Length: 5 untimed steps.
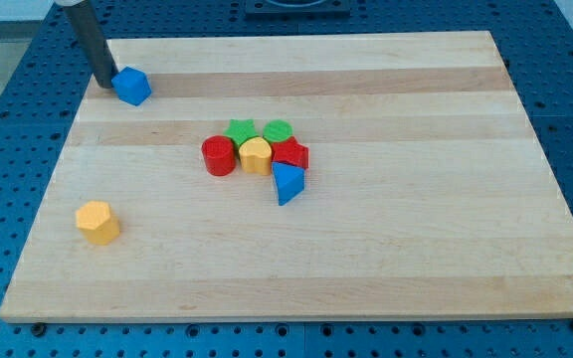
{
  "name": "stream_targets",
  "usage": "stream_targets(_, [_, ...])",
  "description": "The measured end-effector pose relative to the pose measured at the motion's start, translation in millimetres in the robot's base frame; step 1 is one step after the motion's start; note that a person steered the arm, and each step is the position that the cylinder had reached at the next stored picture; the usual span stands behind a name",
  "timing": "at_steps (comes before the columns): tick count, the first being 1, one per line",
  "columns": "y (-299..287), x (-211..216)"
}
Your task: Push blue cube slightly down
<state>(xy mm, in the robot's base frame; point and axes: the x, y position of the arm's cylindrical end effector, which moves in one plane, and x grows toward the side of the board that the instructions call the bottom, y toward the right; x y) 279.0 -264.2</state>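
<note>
The blue cube [132, 86] sits near the top left corner of the wooden board [386, 259]. My tip [103, 83] rests on the board just to the cube's left, close to it or touching it; I cannot tell which. The dark rod rises from there out of the view's top.
A cluster lies mid-board: a red cylinder [219, 156], a green star [241, 131], a green round block [278, 131], a yellow block [256, 155], a red block [291, 154] and a blue triangular block [286, 184]. A yellow block [97, 221] sits alone at the lower left.
</note>
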Motion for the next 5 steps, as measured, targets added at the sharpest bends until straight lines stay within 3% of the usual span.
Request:
stream_targets(1, [21, 0])
stream_targets(3, [78, 64])
stream_targets(5, [106, 61])
